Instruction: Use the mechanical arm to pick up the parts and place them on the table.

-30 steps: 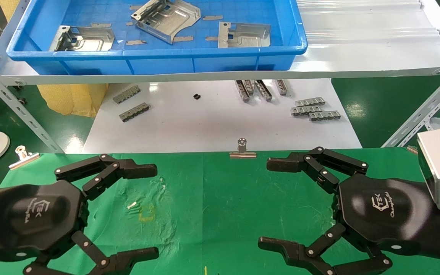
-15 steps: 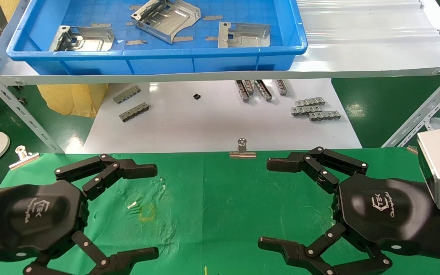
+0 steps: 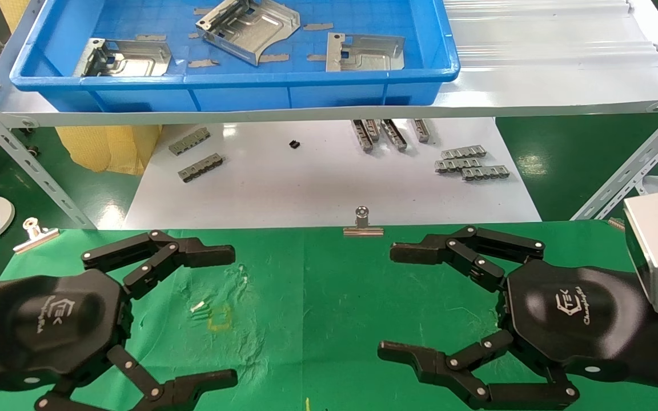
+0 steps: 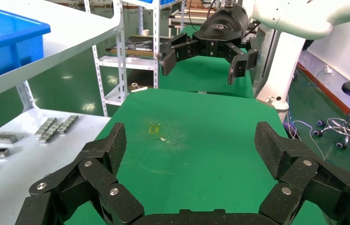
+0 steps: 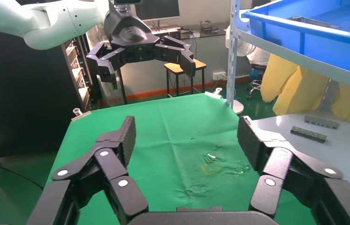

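Observation:
Three shiny silver parts (image 3: 126, 57) (image 3: 247, 25) (image 3: 363, 51) lie in the blue tray (image 3: 232, 77) on the raised shelf at the back. My left gripper (image 3: 227, 317) hovers open and empty over the left of the green table (image 3: 329, 297). My right gripper (image 3: 392, 301) hovers open and empty over its right side. The two face each other. The left wrist view shows its own open fingers (image 4: 189, 145) above the cloth and the right gripper (image 4: 201, 68) beyond. The right wrist view shows its own open fingers (image 5: 187, 138) and the left gripper (image 5: 147, 65) beyond.
A glossy white board (image 3: 317, 188) under the shelf carries several grey comb-like strips (image 3: 469, 162) (image 3: 197, 154). Binder clips (image 3: 362, 222) (image 3: 35, 231) hold the cloth's far edge. Slanted shelf struts (image 3: 15, 154) (image 3: 632, 165) stand at both sides. A yellow mark (image 3: 219, 319) is on the wrinkled cloth.
My right gripper's fingers have drawn a little closer together and reach slightly further left; it stays open. The left gripper and the parts have not moved.

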